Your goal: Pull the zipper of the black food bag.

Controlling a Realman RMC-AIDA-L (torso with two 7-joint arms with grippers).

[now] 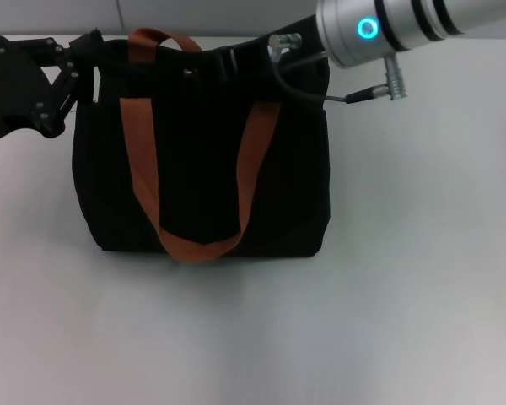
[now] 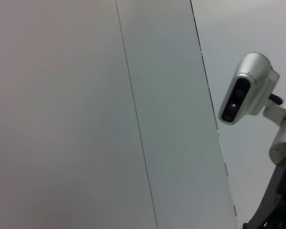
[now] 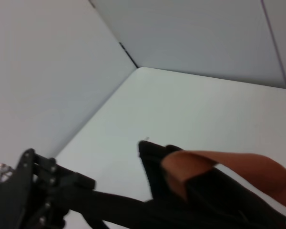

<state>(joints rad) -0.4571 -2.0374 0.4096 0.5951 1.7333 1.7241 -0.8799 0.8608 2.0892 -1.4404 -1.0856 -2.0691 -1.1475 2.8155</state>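
Note:
The black food bag (image 1: 202, 160) stands upright in the middle of the head view, and its rust-brown strap handles (image 1: 143, 160) hang down its front. My left gripper (image 1: 91, 49) is at the bag's top left corner, shut on the fabric edge. The right wrist view shows that corner (image 3: 152, 157), a strap (image 3: 219, 164) and the left gripper's black linkage (image 3: 43, 186) reaching to it. My right gripper (image 1: 236, 61) lies over the top rim near its middle, dark against the bag. I cannot make out the zipper pull on the rim.
The bag sits on a white table (image 1: 405, 295), with bare surface in front and to the right. A cable and silver plug (image 1: 379, 89) hang from the right wrist. The left wrist view shows only a wall and the right arm with its wrist camera (image 2: 245, 90).

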